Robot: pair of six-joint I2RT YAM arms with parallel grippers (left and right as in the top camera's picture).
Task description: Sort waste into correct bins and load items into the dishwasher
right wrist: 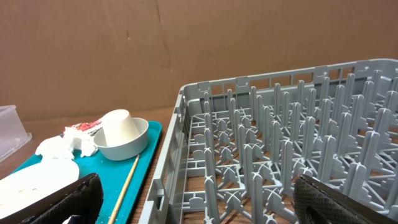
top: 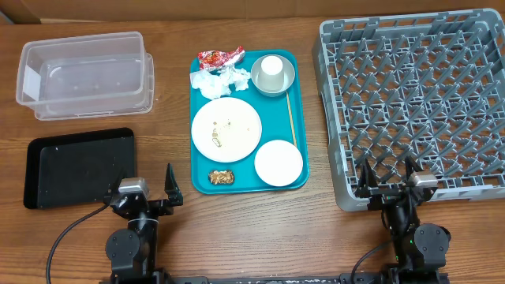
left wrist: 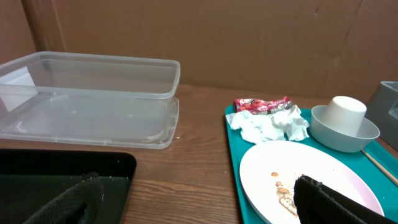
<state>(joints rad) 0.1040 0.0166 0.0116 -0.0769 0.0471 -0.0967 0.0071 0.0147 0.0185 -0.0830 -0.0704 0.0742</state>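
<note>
Hovering low over the tabletop (top: 170, 102), left tool (top: 148, 188) and right tool (top: 388, 177) both gape wide, empty. Nothing sorted yet: wrapper (top: 220, 57) and napkin (top: 221, 81) lie on the teal tray (top: 278, 110), tub (top: 87, 75) bare. Next, I reckon, left must reach forward for that wrapper.

Overhead looks straight down on the whole worktop (top: 170, 102). Both wrist views sit low and close at the near edge, facing the brown backboard (left wrist: 249, 37): left toward the clear tub (left wrist: 93, 93), right over the dish rack (right wrist: 280, 137), sharing the grey bowl (right wrist: 124, 146)
</note>
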